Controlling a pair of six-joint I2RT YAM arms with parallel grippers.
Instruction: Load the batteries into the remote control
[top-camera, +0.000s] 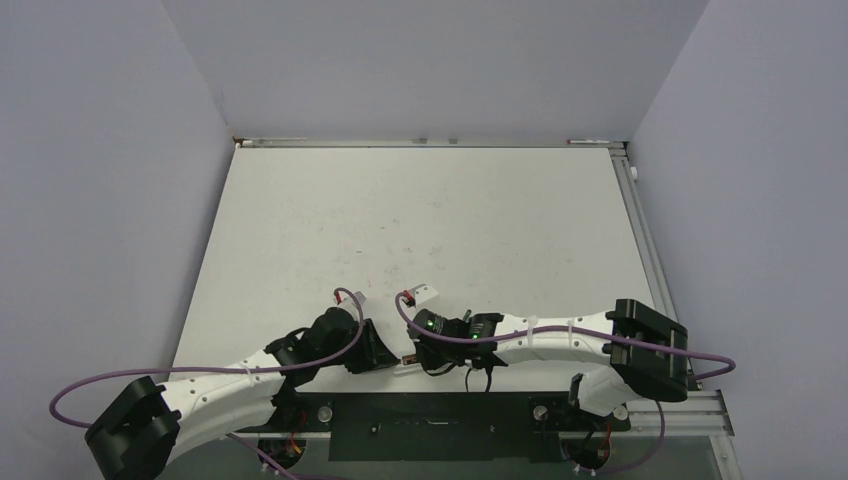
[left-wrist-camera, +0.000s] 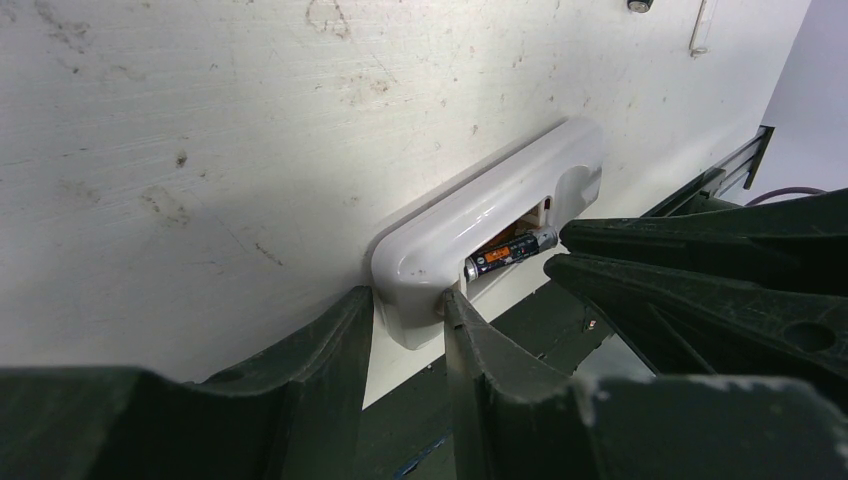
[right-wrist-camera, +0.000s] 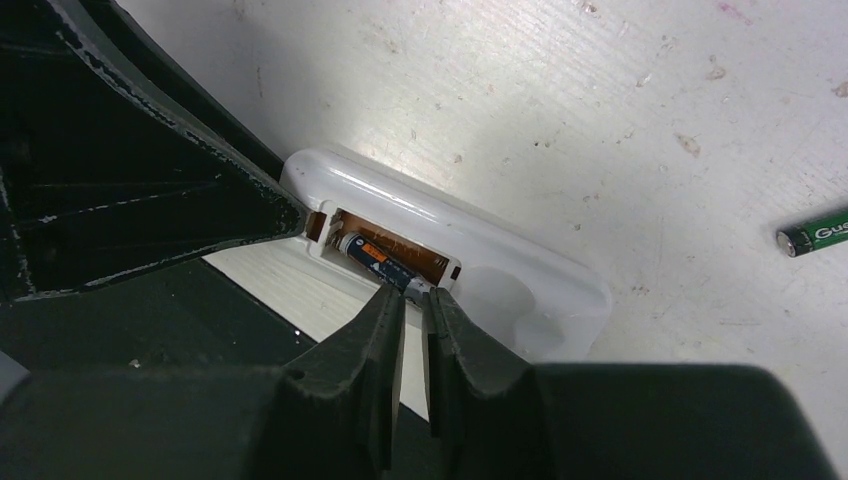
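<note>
The white remote control (left-wrist-camera: 480, 210) lies back side up at the table's near edge, its battery bay open. One dark battery (left-wrist-camera: 510, 253) with an orange band lies in the bay, also seen in the right wrist view (right-wrist-camera: 375, 257). My left gripper (left-wrist-camera: 405, 300) is shut on the remote's near end, one finger on each side. My right gripper (right-wrist-camera: 413, 292) is almost fully shut, with its tips at the silver end of the battery in the remote (right-wrist-camera: 500, 250). A second, green battery (right-wrist-camera: 815, 232) lies loose on the table to the right.
Both grippers (top-camera: 385, 355) (top-camera: 425, 360) meet over the remote (top-camera: 405, 366) at the table's front edge, next to the dark base rail (top-camera: 440, 430). A small white piece with a red part (top-camera: 420, 293) is fixed to each of them. Walls enclose the table on three sides.
</note>
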